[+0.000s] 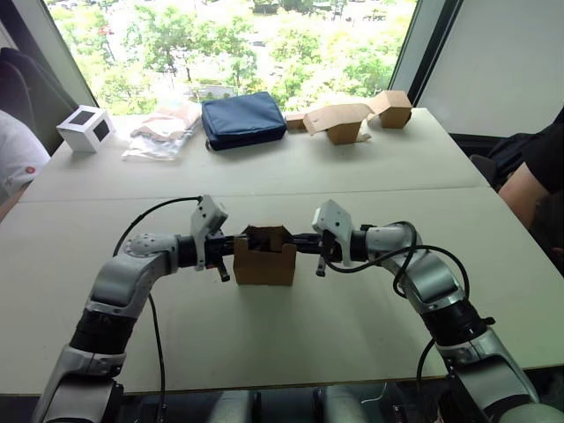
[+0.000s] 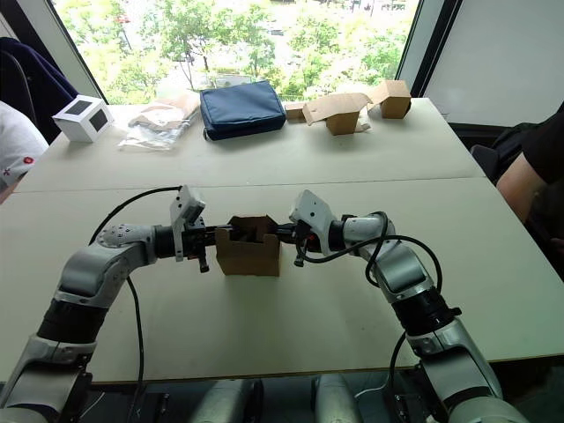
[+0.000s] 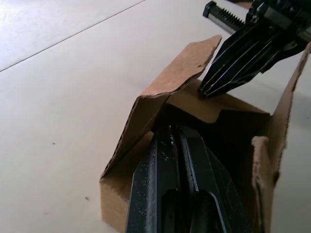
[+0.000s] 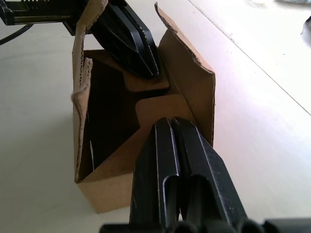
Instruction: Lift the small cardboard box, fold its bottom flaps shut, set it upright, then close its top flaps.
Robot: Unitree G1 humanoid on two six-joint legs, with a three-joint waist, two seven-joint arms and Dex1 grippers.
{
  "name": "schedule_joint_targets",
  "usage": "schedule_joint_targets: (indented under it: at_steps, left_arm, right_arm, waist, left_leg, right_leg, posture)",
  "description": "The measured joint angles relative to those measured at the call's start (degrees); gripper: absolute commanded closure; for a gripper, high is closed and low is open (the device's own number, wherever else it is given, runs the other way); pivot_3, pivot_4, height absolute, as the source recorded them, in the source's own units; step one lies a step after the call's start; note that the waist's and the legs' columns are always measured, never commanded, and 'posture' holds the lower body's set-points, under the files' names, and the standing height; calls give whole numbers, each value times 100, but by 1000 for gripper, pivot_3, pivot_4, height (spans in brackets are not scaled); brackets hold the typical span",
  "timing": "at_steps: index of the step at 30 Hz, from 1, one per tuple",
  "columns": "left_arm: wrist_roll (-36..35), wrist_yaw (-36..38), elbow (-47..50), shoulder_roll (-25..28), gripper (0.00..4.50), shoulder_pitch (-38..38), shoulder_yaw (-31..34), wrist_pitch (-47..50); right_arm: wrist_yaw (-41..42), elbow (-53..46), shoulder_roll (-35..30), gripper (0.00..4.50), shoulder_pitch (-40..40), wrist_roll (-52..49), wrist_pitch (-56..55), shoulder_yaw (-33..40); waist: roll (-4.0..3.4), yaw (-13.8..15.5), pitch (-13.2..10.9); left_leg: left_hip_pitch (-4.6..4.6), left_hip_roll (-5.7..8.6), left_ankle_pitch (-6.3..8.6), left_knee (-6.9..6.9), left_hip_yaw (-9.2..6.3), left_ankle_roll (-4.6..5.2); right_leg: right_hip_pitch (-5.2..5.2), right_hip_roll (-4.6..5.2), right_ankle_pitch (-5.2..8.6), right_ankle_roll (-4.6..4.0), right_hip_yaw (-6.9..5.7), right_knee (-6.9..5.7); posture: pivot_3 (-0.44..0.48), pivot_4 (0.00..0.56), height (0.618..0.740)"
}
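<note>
A pale surface (image 1: 370, 167) runs back to a window (image 1: 238, 35) with green trees behind the glass. Along its far edge, from the robot's left to right, stand a white cube with a dark window (image 1: 86, 129), a clear plastic bag (image 1: 160, 134) with something tan in it, and a flat navy pouch (image 1: 243, 119) just beside the bag. Further right lie pale tan cardboard boxes (image 1: 352, 117) with long loose flaps. A person's arm (image 1: 527, 189) shows at the right edge, and a white sleeve (image 1: 18, 159) at the left edge.
</note>
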State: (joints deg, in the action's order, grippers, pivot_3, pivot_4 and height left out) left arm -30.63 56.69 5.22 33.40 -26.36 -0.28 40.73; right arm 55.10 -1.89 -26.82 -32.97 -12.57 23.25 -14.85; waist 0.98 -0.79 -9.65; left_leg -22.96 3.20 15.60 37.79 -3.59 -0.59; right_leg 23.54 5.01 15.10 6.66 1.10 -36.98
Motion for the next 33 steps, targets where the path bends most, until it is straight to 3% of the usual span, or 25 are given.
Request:
schedule_joint_targets:
  at_steps: [5, 8, 14, 19, 25, 33]
  left_arm:
    - [-737, 198, 55, 595, 4388, -225, 729, 634]
    - [-499, 226, -583, 765, 4388, -442, 812, 317]
    - [223, 268, -2296, 314, 4388, -1008, 384, -546]
    - [756, 582, -3544, -112, 4388, -1445, -111, -1165]
    - [1102, 1088, -4577, -304, 4388, -1684, -304, -1587]
    - [1187, 1512, -4507, -368, 4388, -1673, -341, -1486]
  right_arm:
    - [191, -327, -134, 4500, -236, -497, 245, 458]
    - [208, -710, -251, 4500, -264, -810, 533, 716]
    - [78, -1842, -513, 4500, -62, -1420, 1410, 942]
    - [43, -2795, -833, 4500, 163, -1414, 1714, 352]
    - [-196, -2920, -854, 4500, 117, -856, 1594, -229]
    - [-525, -2710, -564, 4500, 107, -288, 1323, -821]
  waist:
    - [-2, -1, -1]
    - [-2, 20, -1]
    - [-1, 41, -1]
    - [1, -6, 0]
    - [1, 0, 0]
    - [3, 14, 1]
  left_leg:
    - [2, -1, -1, -5, -1, -2]
    - [4, 2, -1, -5, -2, -2]
    - [-1, 6, -1, -4, -3, -1]
    - [-4, 4, -1, -4, 1, 0]
    - [-9, 4, -2, -3, 1, 1]
    - [-22, 4, -2, 11, -2, 1]
  right_leg:
    - [2, -1, 0, 0, 0, 0]
    - [-5, 2, 0, 0, -4, 2]
    - [-3, 4, 0, 0, -6, 2]
    - [5, -2, 0, 1, -5, 1]
    - [9, -3, 0, 1, -5, 0]
    - [14, -2, 0, 2, -9, -7]
  posture:
    - [0, 150, 740]
    - [0, 150, 740]
    - [0, 150, 740]
    - [0, 150, 740]
    - [0, 150, 740]
    - [0, 150, 740]
